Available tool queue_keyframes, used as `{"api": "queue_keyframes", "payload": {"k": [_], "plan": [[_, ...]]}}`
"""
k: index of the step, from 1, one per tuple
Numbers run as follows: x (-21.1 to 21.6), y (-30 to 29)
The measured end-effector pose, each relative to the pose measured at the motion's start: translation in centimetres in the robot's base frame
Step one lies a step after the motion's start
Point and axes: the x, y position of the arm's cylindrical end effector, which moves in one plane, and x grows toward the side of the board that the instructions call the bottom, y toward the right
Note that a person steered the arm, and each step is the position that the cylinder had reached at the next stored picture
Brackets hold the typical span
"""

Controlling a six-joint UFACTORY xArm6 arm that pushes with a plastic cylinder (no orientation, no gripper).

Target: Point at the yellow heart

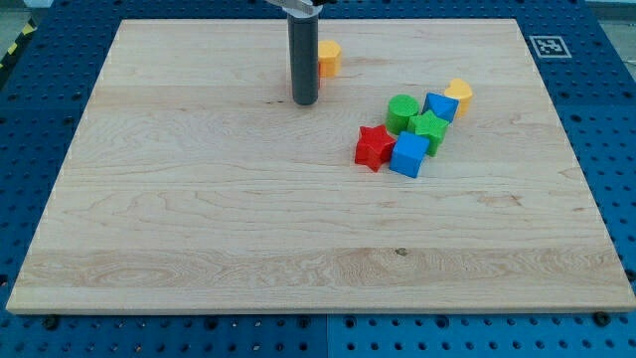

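Observation:
A yellow block that looks heart-shaped (pixel 459 93) lies at the upper right end of a cluster of blocks, touching a blue block (pixel 440 106). A second yellow block (pixel 329 57), shape unclear, lies near the view's top, just right of and behind my rod. My tip (pixel 304 102) rests on the board a little below and left of that second yellow block. It is far left of the heart-shaped one and touches no block.
The cluster right of centre also holds a green round block (pixel 401 111), a green star (pixel 430 129), a red star (pixel 374 146) and a blue cube (pixel 408 155). The wooden board (pixel 199 229) lies on a blue perforated table. A marker tag (pixel 548 46) sits at the board's top right corner.

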Motion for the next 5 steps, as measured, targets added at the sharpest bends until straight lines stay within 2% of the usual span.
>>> {"api": "queue_keyframes", "payload": {"k": [1,2,3,5], "plan": [[0.2,1.6],[0.4,8.4],[-0.3,12.8],[-4.8,14.9]]}}
